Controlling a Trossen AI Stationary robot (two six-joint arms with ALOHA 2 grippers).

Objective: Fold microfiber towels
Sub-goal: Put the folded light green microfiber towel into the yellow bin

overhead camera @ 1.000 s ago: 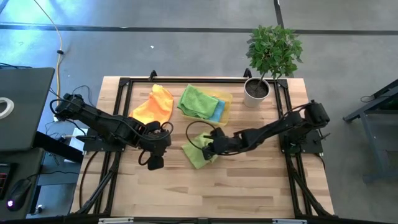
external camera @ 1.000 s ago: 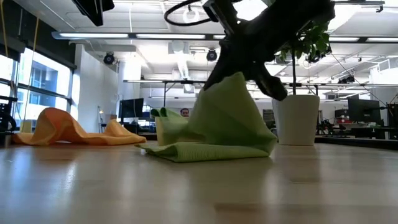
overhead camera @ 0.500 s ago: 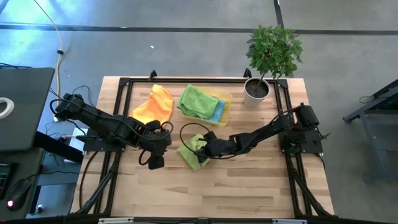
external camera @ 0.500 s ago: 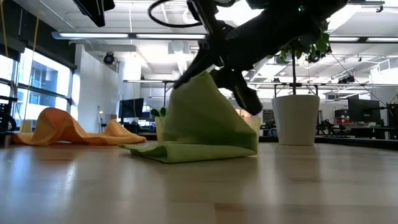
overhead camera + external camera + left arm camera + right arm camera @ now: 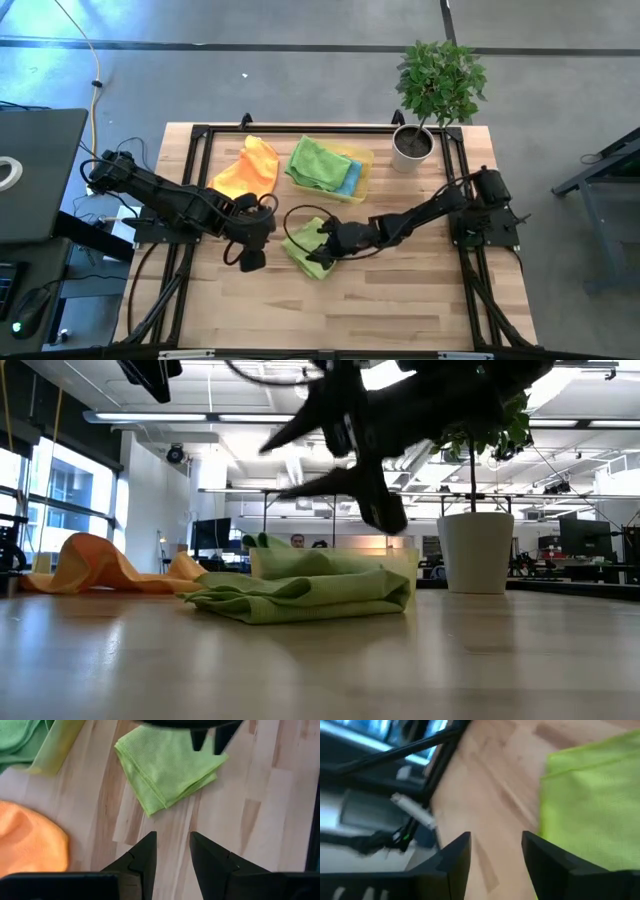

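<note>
A light green microfiber towel [image 5: 303, 254] lies folded on the table's middle; it also shows in the low view [image 5: 310, 593] and the left wrist view [image 5: 167, 767]. My right gripper [image 5: 318, 236] hangs open just above it, fingers spread and clear of the cloth [image 5: 268, 472]. Left of the towel, my left gripper [image 5: 250, 262] hovers above the wood, open with nothing between its fingers [image 5: 171, 851]. An orange towel [image 5: 248, 168] lies crumpled at the far left. Another light green towel [image 5: 316, 162] and a teal blue one [image 5: 350, 178] rest on the yellow tray [image 5: 364, 160].
A potted plant [image 5: 412, 146] stands at the far right corner. A dark frame [image 5: 195, 200] runs along the table's edges. Bare wood [image 5: 390, 300] stretches across the near half of the table.
My right gripper has carried the towel's raised part toward the table's left edge and a little down, tipped further, then opened and let go. That raised part has dropped onto the layer below, so the towel lies flat and folded over.
</note>
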